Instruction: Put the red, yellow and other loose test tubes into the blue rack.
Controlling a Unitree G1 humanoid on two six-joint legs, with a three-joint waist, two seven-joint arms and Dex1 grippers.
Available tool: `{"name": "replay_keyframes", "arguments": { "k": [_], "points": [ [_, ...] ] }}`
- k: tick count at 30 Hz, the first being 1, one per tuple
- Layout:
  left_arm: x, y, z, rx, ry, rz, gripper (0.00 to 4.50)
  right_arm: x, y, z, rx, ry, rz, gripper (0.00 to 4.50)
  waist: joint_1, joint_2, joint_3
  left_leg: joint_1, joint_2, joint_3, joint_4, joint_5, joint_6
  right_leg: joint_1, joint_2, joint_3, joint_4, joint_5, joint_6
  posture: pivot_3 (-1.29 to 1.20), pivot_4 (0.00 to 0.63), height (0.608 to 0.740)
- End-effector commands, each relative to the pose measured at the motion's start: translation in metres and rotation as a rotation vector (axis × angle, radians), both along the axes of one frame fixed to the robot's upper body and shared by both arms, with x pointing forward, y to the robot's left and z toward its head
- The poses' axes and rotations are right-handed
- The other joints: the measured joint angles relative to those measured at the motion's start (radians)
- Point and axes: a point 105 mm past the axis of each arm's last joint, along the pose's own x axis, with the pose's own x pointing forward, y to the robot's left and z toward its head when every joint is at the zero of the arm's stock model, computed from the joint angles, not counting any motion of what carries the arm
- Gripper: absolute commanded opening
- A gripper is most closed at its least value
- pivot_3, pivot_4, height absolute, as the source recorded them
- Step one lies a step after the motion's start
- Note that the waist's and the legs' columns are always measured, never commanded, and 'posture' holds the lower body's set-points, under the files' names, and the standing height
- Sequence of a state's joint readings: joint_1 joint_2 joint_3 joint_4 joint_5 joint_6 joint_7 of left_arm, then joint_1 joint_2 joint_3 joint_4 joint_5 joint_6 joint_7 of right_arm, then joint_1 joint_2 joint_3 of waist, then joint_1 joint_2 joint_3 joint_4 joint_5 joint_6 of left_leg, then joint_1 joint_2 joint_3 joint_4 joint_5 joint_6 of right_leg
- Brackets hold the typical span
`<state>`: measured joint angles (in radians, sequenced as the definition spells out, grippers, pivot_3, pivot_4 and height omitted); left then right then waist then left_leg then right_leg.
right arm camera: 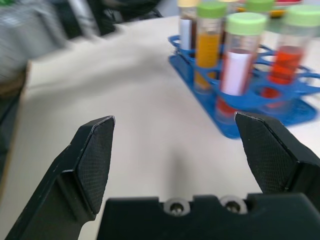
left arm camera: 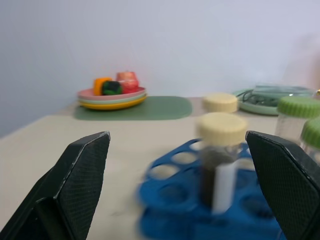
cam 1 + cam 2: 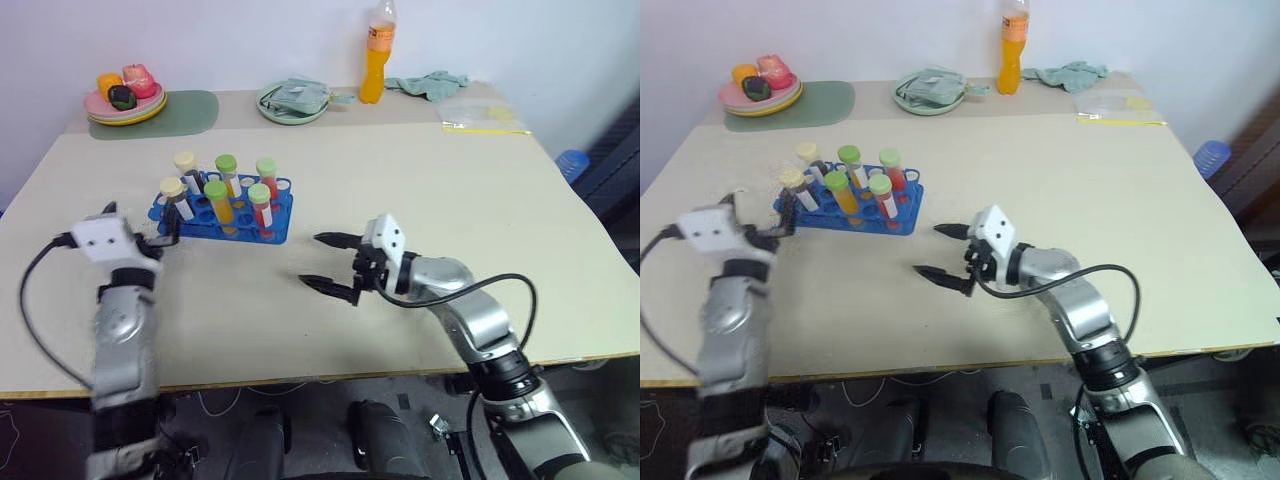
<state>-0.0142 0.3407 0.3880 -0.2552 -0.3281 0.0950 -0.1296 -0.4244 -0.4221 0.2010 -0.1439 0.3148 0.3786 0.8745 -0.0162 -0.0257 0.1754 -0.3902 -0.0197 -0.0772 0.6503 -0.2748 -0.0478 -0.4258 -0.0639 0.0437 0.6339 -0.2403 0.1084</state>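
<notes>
Six capped tubes [image 3: 216, 200] stand in the rack [image 3: 222, 212], centre-left; both pincers, left [image 3: 165, 232] and right [image 3: 328, 262], gape empty.

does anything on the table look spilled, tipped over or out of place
Nothing stands out. All six capped test tubes stand upright in the blue rack, with no loose tube lying on the table. The orange bottle at the back is upright too. Both pincers, left and right, are open and empty.
</notes>
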Motion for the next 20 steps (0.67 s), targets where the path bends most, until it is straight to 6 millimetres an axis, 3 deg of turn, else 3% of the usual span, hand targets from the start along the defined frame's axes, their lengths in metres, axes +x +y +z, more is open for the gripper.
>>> {"name": "replay_keyframes", "arguments": {
  "k": [1, 6, 9, 13, 20],
  "points": [
    [-0.029, 0.007, 0.001, 0.072, 0.113, -0.078, 4.45, 0.017, -0.042, 0.01, -0.01, -0.036, -0.145, 4.26, 0.001, 0.0, 0.0, 0.0, 0.0, 0.0, 0.0, 0.0, 0.0, 0.0, 0.0, 0.0, 0.0, 0.0, 0.0, 0.0, 0.15, 0.74],
    [-0.059, 0.006, -0.023, 0.141, 0.308, -0.175, 4.45, 0.041, -0.104, 0.006, -0.089, -0.04, -0.345, 4.26, 0.005, 0.001, 0.0, 0.001, 0.0, 0.003, 0.0, 0.0, 0.0, 0.004, 0.0, -0.001, -0.002, -0.001, -0.002, 0.0, 0.15, 0.74],
    [-0.065, 0.007, -0.032, 0.173, 0.364, -0.2, 4.45, 0.047, -0.124, 0.0, -0.117, -0.034, -0.393, 4.26, 0.003, 0.001, 0.0, 0.002, 0.0, 0.004, 0.0, 0.0, 0.0, 0.004, 0.001, -0.001, -0.002, -0.002, -0.004, 0.0, 0.15, 0.74],
    [-0.062, 0.009, -0.037, 0.154, 0.37, -0.196, 4.45, 0.048, -0.13, -0.007, -0.136, -0.037, -0.412, 4.26, -0.002, 0.001, 0.001, 0.002, 0.001, 0.005, -0.001, 0.0, 0.0, 0.004, 0.001, 0.0, -0.002, -0.001, -0.001, 0.0, 0.15, 0.74],
    [-0.047, -0.004, -0.042, 0.123, 0.35, -0.196, 4.45, 0.045, -0.124, -0.013, -0.132, -0.034, -0.408, 4.26, 0.002, 0.002, 0.001, 0.002, 0.001, 0.005, 0.0, 0.0, 0.001, 0.004, 0.001, 0.0, -0.002, 0.0, 0.0, 0.0, 0.15, 0.74]
  ]
}}
